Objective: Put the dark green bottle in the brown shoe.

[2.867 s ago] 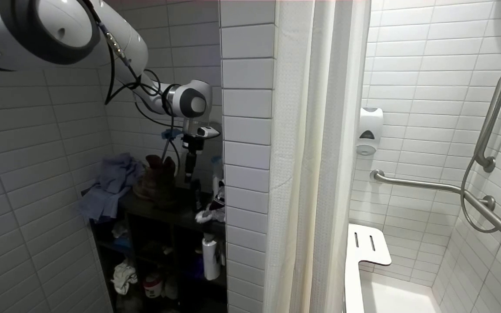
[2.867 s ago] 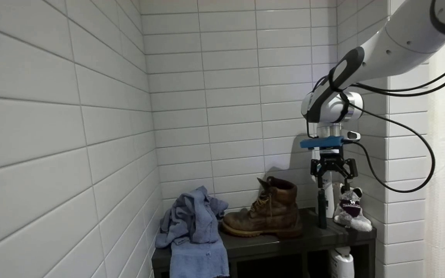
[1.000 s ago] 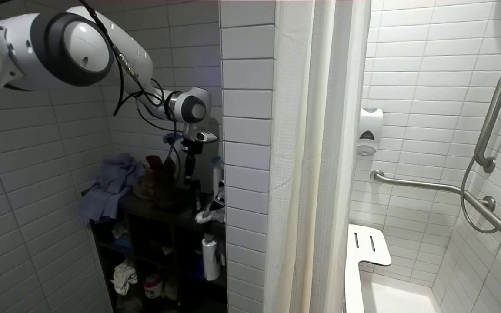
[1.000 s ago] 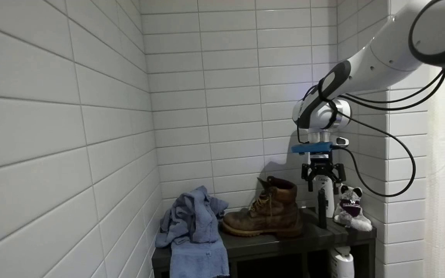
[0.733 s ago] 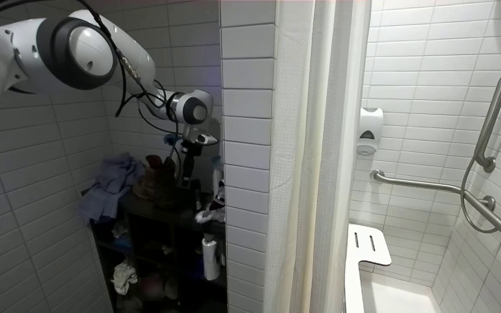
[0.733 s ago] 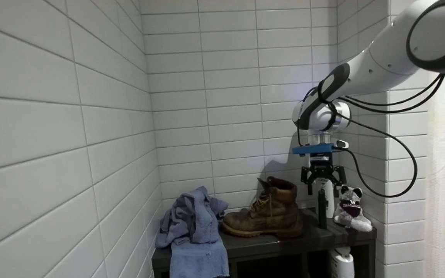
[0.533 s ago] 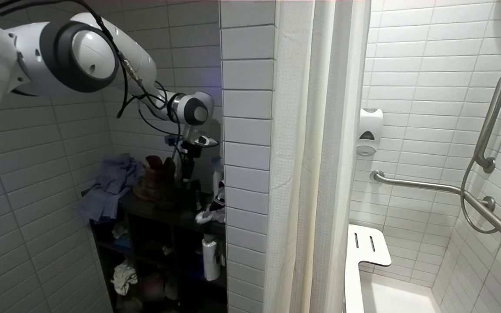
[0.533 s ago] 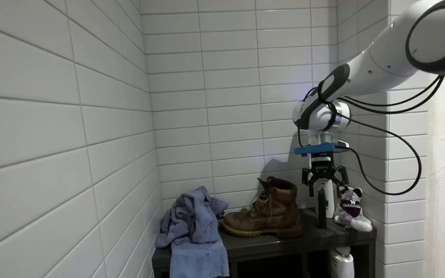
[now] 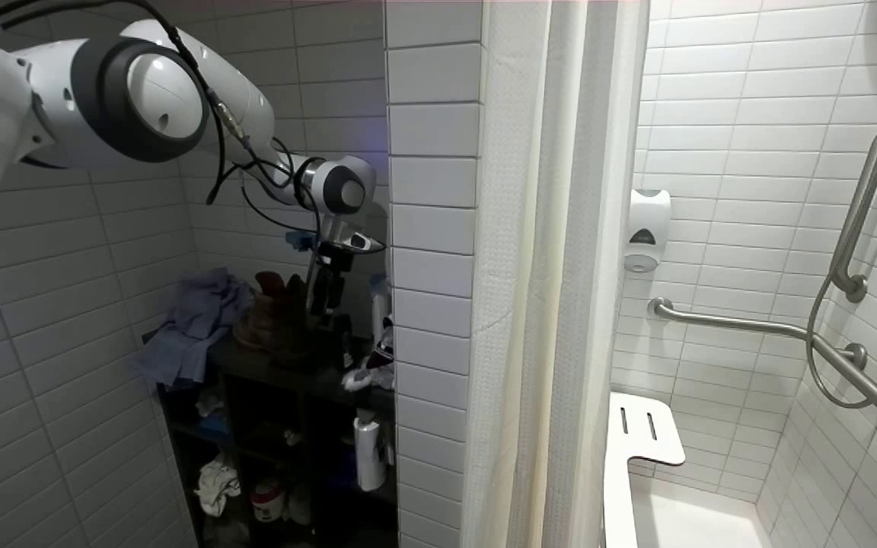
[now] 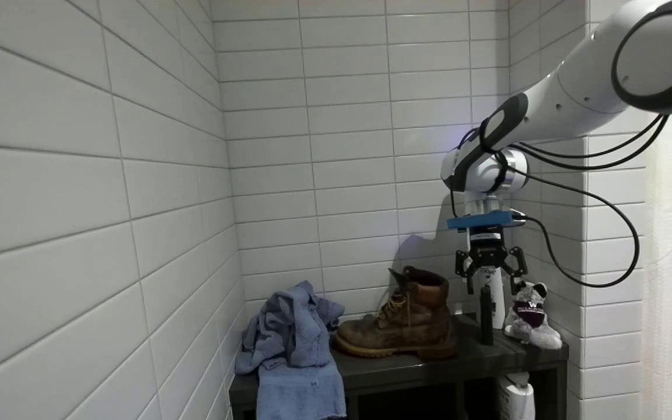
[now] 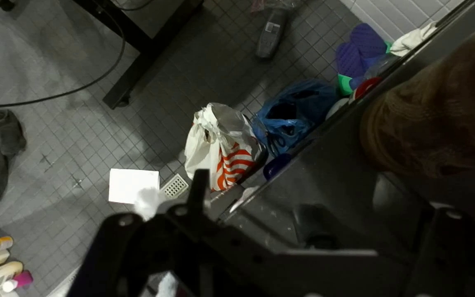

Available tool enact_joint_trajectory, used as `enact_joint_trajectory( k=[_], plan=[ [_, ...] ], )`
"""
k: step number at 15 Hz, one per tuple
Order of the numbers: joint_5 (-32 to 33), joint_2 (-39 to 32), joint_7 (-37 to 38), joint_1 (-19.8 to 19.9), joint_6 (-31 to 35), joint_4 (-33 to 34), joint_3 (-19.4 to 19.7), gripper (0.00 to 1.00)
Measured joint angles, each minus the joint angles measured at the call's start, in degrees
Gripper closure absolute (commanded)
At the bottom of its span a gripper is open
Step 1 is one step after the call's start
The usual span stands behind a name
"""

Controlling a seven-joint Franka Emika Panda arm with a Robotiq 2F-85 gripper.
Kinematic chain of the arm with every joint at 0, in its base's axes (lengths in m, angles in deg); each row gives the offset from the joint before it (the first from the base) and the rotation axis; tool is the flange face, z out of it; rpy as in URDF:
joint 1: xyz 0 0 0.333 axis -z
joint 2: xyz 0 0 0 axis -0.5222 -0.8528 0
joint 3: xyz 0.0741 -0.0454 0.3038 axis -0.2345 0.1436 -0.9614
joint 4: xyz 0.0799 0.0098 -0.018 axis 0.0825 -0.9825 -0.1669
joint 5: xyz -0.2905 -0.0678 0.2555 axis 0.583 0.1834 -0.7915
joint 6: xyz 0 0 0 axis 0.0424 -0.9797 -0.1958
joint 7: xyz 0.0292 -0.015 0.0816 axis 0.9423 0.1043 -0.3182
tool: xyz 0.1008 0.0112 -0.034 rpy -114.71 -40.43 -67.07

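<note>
Jaws apart, the gripper (image 10: 492, 289) hangs near the dark green bottle (image 10: 486, 318), which stands upright on the shelf (image 10: 406, 368) between the brown shoe (image 10: 420, 322) and the plush toy (image 10: 527, 322) (a white bottle (image 10: 498, 304) behind).

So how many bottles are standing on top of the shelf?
2 that I can make out: the dark green bottle toward the front, and the white bottle farther back. Others may be hidden behind the brown shoe or the tool.
</note>
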Motion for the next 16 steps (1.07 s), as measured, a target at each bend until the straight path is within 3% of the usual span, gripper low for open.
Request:
enact_joint_trajectory(
  k=[7, 16],
  plan=[
    [-2.0, 0.0, -1.1, -0.2, 11.3, -0.1, -0.3, 0.00],
    [-2.2, 0.0, -2.9, 0.3, 14.8, -0.9, 0.1, 0.00]
  ],
)
